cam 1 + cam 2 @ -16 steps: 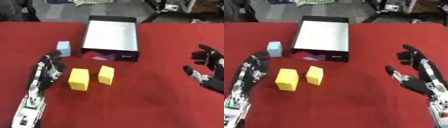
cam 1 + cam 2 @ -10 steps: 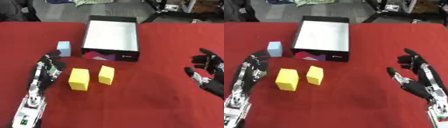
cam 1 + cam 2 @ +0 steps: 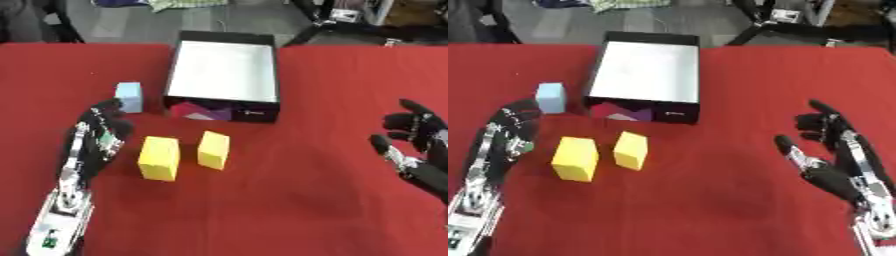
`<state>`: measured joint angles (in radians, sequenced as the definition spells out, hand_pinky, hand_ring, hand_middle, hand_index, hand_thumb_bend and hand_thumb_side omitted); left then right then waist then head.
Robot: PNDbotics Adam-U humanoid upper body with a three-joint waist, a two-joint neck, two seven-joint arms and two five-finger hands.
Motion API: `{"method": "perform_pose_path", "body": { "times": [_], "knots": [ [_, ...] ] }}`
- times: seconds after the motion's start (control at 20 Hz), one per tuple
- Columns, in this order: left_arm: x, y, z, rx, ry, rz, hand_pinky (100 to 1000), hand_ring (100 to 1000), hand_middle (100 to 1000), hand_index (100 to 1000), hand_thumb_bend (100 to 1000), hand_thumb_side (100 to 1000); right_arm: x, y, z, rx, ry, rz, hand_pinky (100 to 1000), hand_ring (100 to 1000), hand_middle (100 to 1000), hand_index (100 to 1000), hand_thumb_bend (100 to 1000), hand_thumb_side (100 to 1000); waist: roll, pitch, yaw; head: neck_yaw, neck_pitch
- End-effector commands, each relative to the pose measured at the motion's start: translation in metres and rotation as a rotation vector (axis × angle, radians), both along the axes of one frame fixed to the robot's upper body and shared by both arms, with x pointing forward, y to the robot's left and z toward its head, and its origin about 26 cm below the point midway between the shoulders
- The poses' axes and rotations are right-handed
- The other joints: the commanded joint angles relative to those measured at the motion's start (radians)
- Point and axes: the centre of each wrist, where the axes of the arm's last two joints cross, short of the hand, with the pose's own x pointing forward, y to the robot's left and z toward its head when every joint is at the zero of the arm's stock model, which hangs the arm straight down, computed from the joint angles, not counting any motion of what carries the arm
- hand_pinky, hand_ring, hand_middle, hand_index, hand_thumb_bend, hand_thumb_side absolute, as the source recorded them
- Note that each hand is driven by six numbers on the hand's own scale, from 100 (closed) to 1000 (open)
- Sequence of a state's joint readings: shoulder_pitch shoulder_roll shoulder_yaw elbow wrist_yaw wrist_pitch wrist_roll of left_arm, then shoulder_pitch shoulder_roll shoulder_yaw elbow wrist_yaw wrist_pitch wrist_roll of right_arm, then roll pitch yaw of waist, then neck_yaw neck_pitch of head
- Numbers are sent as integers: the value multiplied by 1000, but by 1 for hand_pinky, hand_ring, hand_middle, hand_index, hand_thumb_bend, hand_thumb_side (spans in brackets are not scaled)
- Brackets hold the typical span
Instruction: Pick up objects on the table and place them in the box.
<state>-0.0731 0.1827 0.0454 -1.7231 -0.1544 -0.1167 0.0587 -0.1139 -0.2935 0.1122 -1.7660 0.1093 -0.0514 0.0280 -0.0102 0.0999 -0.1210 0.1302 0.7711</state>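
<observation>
1. On the red table (image 3: pixel 289 200) the box (image 3: pixel 226 75) stands at the far centre, open side up, holding none of the blocks.
2. Right hand (image 3: pixel 833 160): hovers at the right edge, fingers spread and relaxed, holding nothing.
3. Left hand (image 3: pixel 101 142): hovers at the left, fingers relaxed, holding nothing, just beside the large yellow block (image 3: pixel 159 158).
4. Small yellow block (image 3: pixel 213 149): stands just right of the large one.
5. Blue block (image 3: pixel 129 96): sits left of the box.
6. Recommended: close the left hand round the large yellow block, without nudging its neighbour.
</observation>
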Motion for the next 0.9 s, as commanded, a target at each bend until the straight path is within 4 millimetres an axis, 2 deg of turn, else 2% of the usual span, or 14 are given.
{"method": "perform_pose_path", "body": {
  "times": [0.05, 0.25, 0.4, 0.65, 0.9],
  "knots": [
    [4, 27, 32, 175, -73, 57, 784, 771, 760, 827, 831, 666, 1, -2, 4, -4, -17, 3, 774, 771, 711, 934, 481, 439, 16, -22, 0, 3, -1],
    [10, 71, 83, 567, -77, 81, 800, 782, 776, 856, 846, 647, 0, -6, 3, -17, -10, -7, 774, 771, 709, 934, 476, 439, 27, -25, 1, 0, -1],
    [17, 100, 104, 847, 50, 46, 811, 788, 791, 883, 842, 615, 0, -7, 3, -19, -9, -7, 774, 771, 708, 934, 472, 440, 34, -27, -1, -4, -1],
    [31, 134, 110, 1115, 364, -38, 819, 794, 802, 902, 867, 534, 0, -7, 3, -29, -8, 3, 775, 771, 707, 934, 469, 441, 38, -31, -6, -11, -1],
    [43, 145, 110, 1195, 536, -136, 814, 785, 783, 898, 885, 487, 0, -7, 2, -30, -4, 0, 775, 771, 706, 934, 465, 442, 38, -35, -14, -17, -1]
  ]
}}
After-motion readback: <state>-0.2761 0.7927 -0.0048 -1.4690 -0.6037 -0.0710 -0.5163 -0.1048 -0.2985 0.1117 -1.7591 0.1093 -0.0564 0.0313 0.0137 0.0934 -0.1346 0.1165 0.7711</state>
